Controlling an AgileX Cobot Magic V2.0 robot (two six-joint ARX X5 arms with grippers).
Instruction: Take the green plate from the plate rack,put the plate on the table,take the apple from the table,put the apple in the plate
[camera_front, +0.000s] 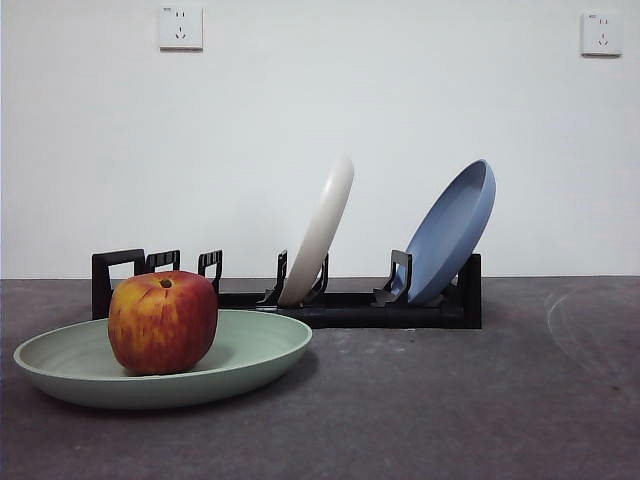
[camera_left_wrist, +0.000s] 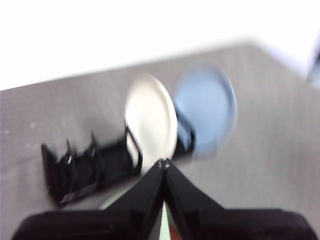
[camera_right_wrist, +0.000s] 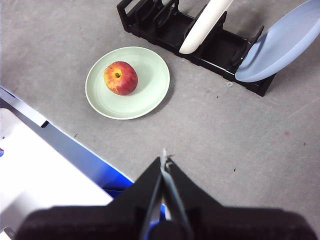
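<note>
Evidently the job is all but done: at the left of the front view, the green plate (camera_front: 250, 350) lies flat on the tabletop (camera_front: 450, 400) just in front of the plate rack (camera_front: 340, 305), and the apple (camera_front: 163, 322) sits upright in it, stem dimple up, a little off centre toward the plate's left side. That flat seat on the shallow dish looks stable, so the fruit should not roll.

Behind it, the rack's leftmost prongs stand bare, presumably where the green plate came from. Further right a cream-white plate (camera_front: 322, 232) leans in its slot, and at the far right a blue plate (camera_front: 450, 235) tilts against the end of the rack; both rest on edge because the prongs prop them.

Neither arm shows in the front view. The left end effector (camera_left_wrist: 163, 162) hangs above the plate with its jaws pressed together on nothing; its picture is blurred, and the plate and apple show only as slivers of green and red between the jaws. The right end effector (camera_right_wrist: 164, 159), likewise closed and empty, waits well apart from the plate, above bare tabletop.
</note>
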